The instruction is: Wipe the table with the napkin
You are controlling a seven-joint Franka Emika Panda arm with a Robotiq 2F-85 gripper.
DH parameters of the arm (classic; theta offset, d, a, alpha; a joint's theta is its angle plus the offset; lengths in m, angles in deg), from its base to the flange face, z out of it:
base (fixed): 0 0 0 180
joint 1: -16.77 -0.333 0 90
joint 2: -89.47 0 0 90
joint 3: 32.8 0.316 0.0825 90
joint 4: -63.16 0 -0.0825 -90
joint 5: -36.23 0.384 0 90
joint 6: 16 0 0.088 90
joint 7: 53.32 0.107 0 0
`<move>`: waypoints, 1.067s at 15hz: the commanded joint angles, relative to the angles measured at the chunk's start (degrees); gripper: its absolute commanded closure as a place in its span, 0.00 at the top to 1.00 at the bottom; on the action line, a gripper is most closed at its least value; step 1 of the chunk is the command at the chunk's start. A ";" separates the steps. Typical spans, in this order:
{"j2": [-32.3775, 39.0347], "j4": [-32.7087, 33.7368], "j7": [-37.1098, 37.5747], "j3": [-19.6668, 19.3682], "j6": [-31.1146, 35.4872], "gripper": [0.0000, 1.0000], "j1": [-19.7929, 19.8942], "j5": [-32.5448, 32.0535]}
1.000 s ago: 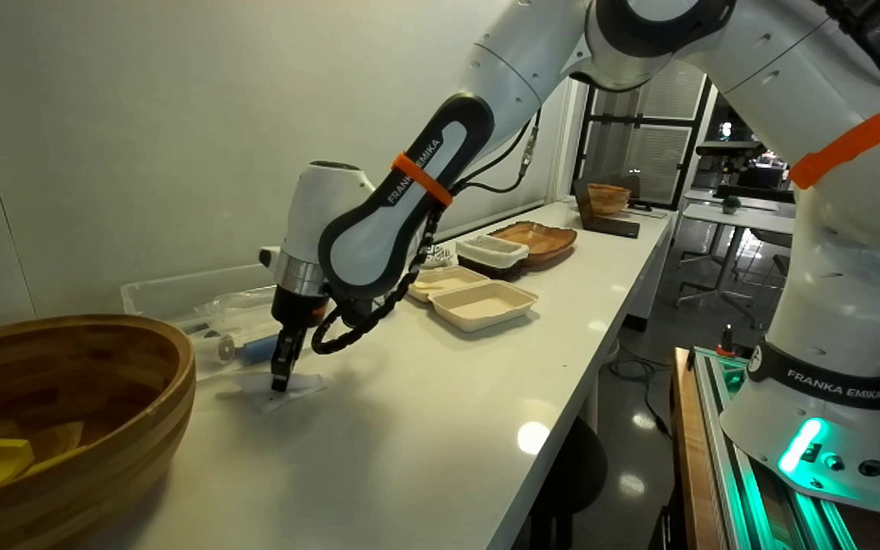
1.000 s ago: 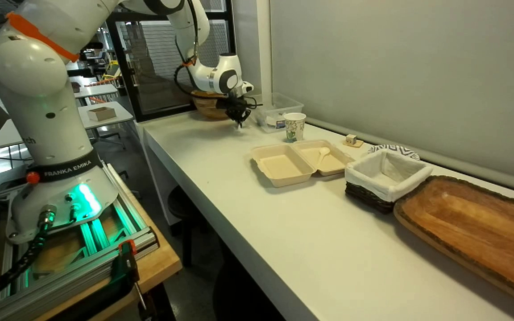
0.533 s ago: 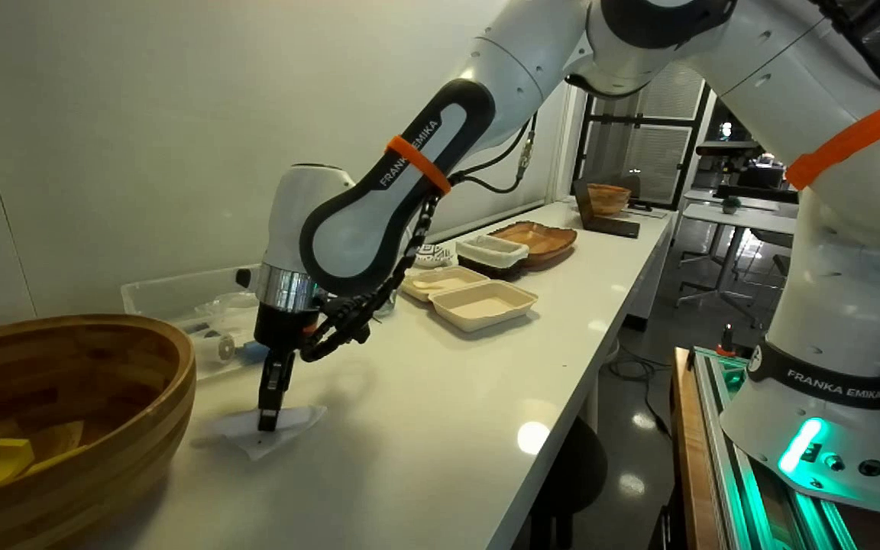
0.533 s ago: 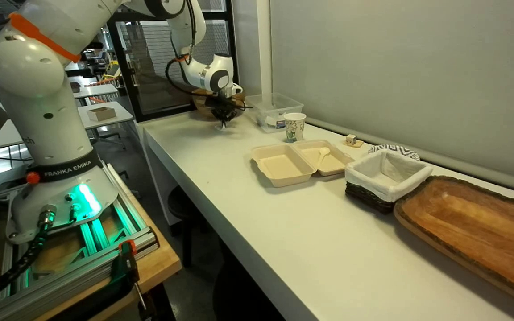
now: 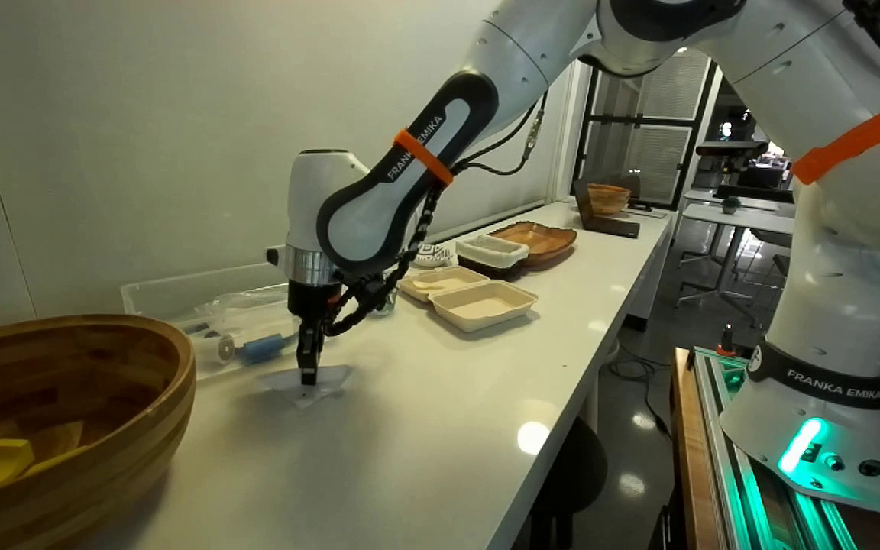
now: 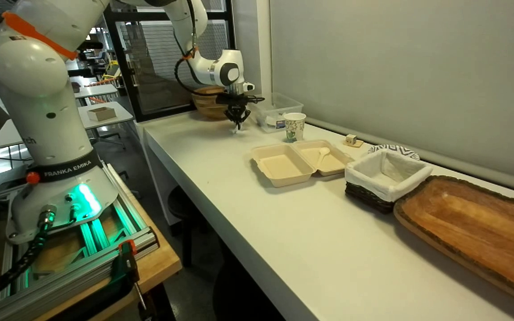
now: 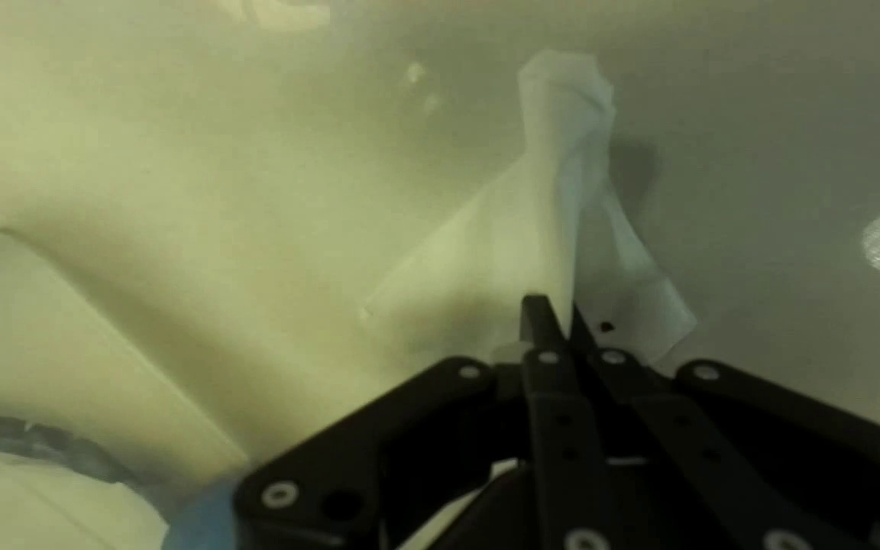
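Observation:
The table [image 5: 409, 451] is a long glossy white counter, also in the other exterior view [image 6: 283, 236]. My gripper [image 5: 308, 378] points straight down at its surface. In the wrist view the fingertips [image 7: 560, 321] are closed on the middle of the white napkin [image 7: 551, 191], which is pinched into a ridge with its corners spread to both sides. A small dark spot shows beside the right fingertip. The napkin [image 5: 331, 378] lies on or just above the counter; the exact contact is not clear. In an exterior view the gripper [image 6: 238, 122] hides most of the napkin [image 6: 237, 131].
A large wooden bowl [image 5: 173, 374] stands near the napkin. A clear plastic tray [image 5: 146, 294] with packaged things is against the wall. A paper cup [image 6: 295, 127], an open takeout box [image 6: 281, 165], a lined basket [image 6: 386, 174] and a wooden tray [image 6: 471, 223] stand further along.
The gripper with the napkin first slid away from the wall toward the bowl side, then moved back toward the wall and the plastic tray. The napkin stayed in its grip.

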 commanded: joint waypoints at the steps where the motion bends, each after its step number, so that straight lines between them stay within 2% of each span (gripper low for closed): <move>1: 2.59 0.78 -0.59 -0.82 3.41 0.00 -1.27 -1.62; 4: 4.48 0.60 -3.47 1.24 8.82 0.00 -0.48 -1.49; 7: 5.89 0.49 -7.71 5.53 14.62 0.00 1.64 -0.52; 9: 6.90 0.05 -10.83 10.91 15.12 0.00 4.93 1.33; 11: 7.12 -0.59 -12.91 14.99 11.18 0.00 7.65 2.82; 13: 5.68 -1.34 -11.29 14.55 6.45 0.00 7.66 3.40; 16: 2.42 -1.51 -6.28 9.56 1.06 0.00 4.94 3.39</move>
